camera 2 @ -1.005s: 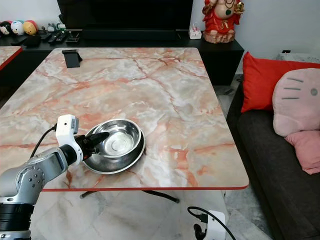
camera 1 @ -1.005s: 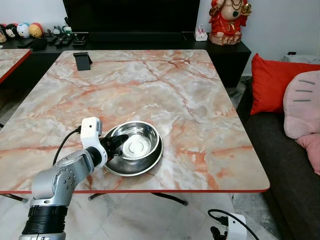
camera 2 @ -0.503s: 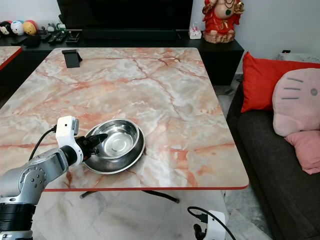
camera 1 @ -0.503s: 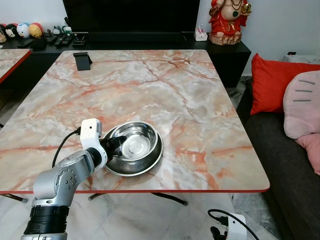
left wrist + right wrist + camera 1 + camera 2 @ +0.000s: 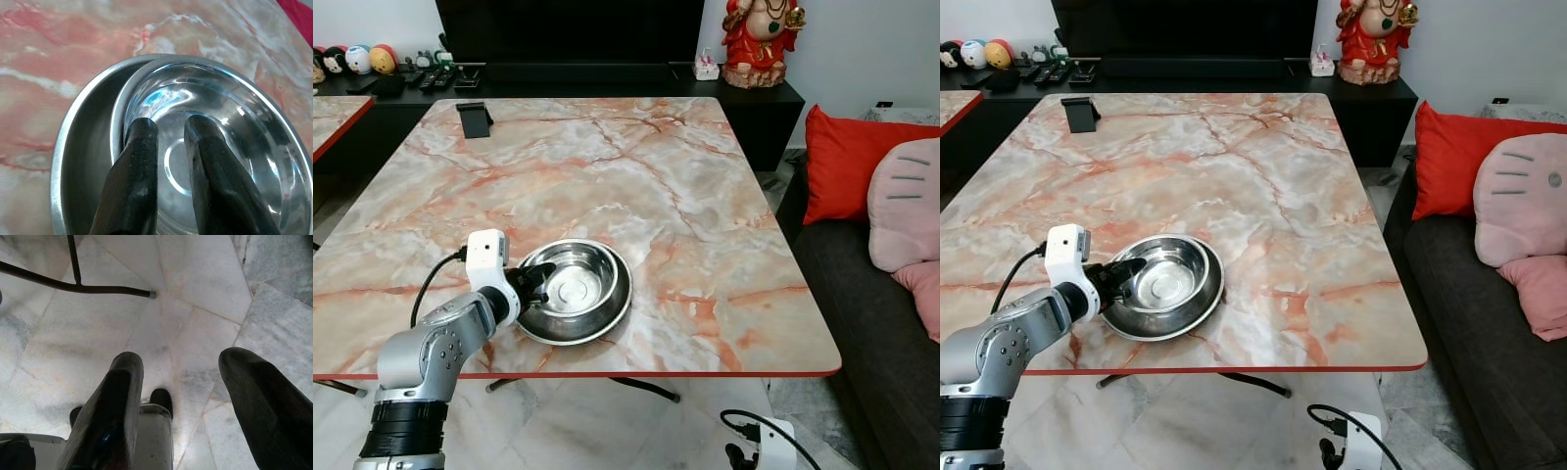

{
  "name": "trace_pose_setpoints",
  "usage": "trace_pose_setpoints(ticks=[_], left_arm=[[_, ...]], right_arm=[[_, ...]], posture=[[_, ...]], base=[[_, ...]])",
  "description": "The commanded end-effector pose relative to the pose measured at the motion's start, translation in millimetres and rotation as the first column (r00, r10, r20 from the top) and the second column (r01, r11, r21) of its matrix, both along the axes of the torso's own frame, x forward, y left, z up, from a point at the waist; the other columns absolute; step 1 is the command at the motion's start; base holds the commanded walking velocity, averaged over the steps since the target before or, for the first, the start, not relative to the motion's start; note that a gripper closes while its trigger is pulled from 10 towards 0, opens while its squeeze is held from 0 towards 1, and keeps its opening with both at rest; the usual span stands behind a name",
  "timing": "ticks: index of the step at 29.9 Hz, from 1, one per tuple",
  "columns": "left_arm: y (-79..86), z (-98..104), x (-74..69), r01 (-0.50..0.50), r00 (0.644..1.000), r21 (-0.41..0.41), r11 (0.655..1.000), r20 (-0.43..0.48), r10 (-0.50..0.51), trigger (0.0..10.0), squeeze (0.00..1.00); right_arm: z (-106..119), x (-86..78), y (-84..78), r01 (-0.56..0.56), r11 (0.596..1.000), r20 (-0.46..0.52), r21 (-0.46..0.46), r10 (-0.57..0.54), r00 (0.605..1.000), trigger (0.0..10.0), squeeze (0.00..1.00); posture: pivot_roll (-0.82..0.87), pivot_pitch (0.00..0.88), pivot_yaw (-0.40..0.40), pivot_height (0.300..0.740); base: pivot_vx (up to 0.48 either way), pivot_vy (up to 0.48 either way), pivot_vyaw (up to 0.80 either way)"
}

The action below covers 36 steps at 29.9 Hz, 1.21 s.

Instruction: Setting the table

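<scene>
Nearest the robot, down by the floor, the right gripper point(image 5: 181, 396) is seen hanging idle over pale marble tiles with its jaws spread wide and nothing between them, so it's well out of the running here. Up at the near edge of the desk point(image 5: 705, 196), the left gripper point(image 5: 536, 282) is where things are happening: its jaws are parted at the near-left rim of the smaller steel bowl point(image 5: 205, 127), with one finger point(image 5: 139, 161) at the rim and the other point(image 5: 210, 166) down in the basin. That bowl is nested a bit off-centre in a wider steel bowl point(image 5: 83, 161), pushed toward the far side of it, and the pair sits close to the front edge, left of the middle. So the bowl lies straight ahead of the jaws, away from the robot, and any lift or slide would probably be done with the left arm. Farther back, a dark phone stand point(image 5: 475, 119) is parked at the far-left corner.
</scene>
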State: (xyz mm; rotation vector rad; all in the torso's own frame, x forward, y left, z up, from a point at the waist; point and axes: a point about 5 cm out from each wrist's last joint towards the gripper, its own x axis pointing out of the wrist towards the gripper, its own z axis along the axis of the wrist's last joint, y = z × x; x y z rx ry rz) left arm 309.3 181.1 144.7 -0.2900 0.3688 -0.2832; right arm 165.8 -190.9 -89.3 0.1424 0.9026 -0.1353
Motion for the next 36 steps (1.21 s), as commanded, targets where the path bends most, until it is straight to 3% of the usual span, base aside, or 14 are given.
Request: trace_pose_setpoints(ticks=[1,4,6,8,11,15,17,23,27,28,29,36], left_arm=[[-2.0,9.2,2.9,0.000,0.999,-0.016,1.000,0.047,0.000,10.0,0.00],[-5.1,16.1,2.9,0.018,0.992,-0.015,1.000,0.124,-0.016,10.0,0.00],[-13.6,24.1,-1.7,0.071,0.967,0.041,0.997,0.244,-0.079,10.0,0.00],[-15.9,25.5,-3.8,0.078,0.958,0.049,0.996,0.271,-0.089,10.0,0.00],[-19.3,28.0,-7.2,0.074,0.929,0.141,0.987,0.350,-0.119,10.0,0.00],[-18.4,26.6,-7.5,-0.009,0.899,0.205,0.979,0.431,-0.082,10.0,0.00],[-15.9,19.3,-8.0,-0.089,0.875,0.305,0.948,0.479,-0.072,10.0,0.00],[-3.2,4.3,-12.2,-0.245,0.838,0.340,0.908,0.545,0.023,10.0,0.00],[2.5,-5.0,-14.3,-0.281,0.835,0.358,0.890,0.548,0.043,10.0,0.00],[6.3,-14.8,-17.9,-0.305,0.831,0.422,0.854,0.556,0.022,10.0,0.00],[6.7,-15.5,-18.7,-0.308,0.828,0.433,0.848,0.561,0.014,10.0,0.00],[25.5,-8.1,-14.9,-0.399,0.793,0.388,0.831,0.601,0.100,10.0,0.00]], right_arm=[[-0.8,-1.8,-2.2,0.009,1.000,-0.013,-0.001,-0.009,1.000,10.0,0.00],[-0.8,-1.8,-2.2,0.010,1.000,-0.013,-0.001,-0.010,1.000,10.0,0.00],[-0.8,-1.9,-2.7,0.007,1.000,-0.015,-0.015,-0.007,1.000,10.0,0.00],[-0.7,-1.9,-3.2,0.009,1.000,-0.014,-0.022,-0.010,1.000,10.0,0.00],[-0.7,-2.3,-3.9,0.019,0.999,-0.013,-0.029,-0.020,1.000,10.0,0.00],[-0.7,-2.5,-4.1,0.019,0.999,-0.013,-0.035,-0.020,1.000,10.0,0.00],[-0.6,-2.5,-4.4,0.018,0.999,-0.011,-0.039,-0.019,1.000,10.0,0.00],[-0.5,-2.8,-4.6,0.016,0.999,-0.005,-0.041,-0.017,1.000,10.0,0.00],[-0.7,-3.2,-4.3,0.018,0.999,-0.005,-0.041,-0.018,1.000,10.0,0.00],[-0.8,-3.6,-4.0,0.022,0.999,-0.004,-0.042,-0.022,1.000,10.0,0.00],[-0.9,-3.8,-3.9,0.024,0.999,-0.004,-0.041,-0.024,1.000,10.0,0.00],[-1.7,-5.6,-2.8,0.030,0.999,-0.007,-0.042,-0.030,1.000,10.0,0.00]], posture=[[0.05,0.000,-0.024,0.724],[0.05,0.000,-0.024,0.724],[0.05,0.000,-0.023,0.724],[0.04,0.000,-0.023,0.724],[0.05,0.000,-0.023,0.724],[0.05,0.000,-0.023,0.724],[0.04,0.000,-0.025,0.724],[0.04,0.000,-0.030,0.724],[0.03,0.000,-0.028,0.724],[0.03,0.000,-0.027,0.724],[0.02,0.000,-0.026,0.724],[0.02,0.000,-0.026,0.724]], base=[[0.000,0.000,0.00],[0.000,0.000,0.00],[0.000,0.000,0.00],[0.000,0.000,0.00],[0.000,0.000,0.00],[0.000,0.000,0.00],[0.000,0.000,0.00],[0.000,0.000,0.00],[0.000,0.000,0.00],[0.000,0.000,0.00],[0.000,0.000,0.00],[0.000,0.000,0.00]])
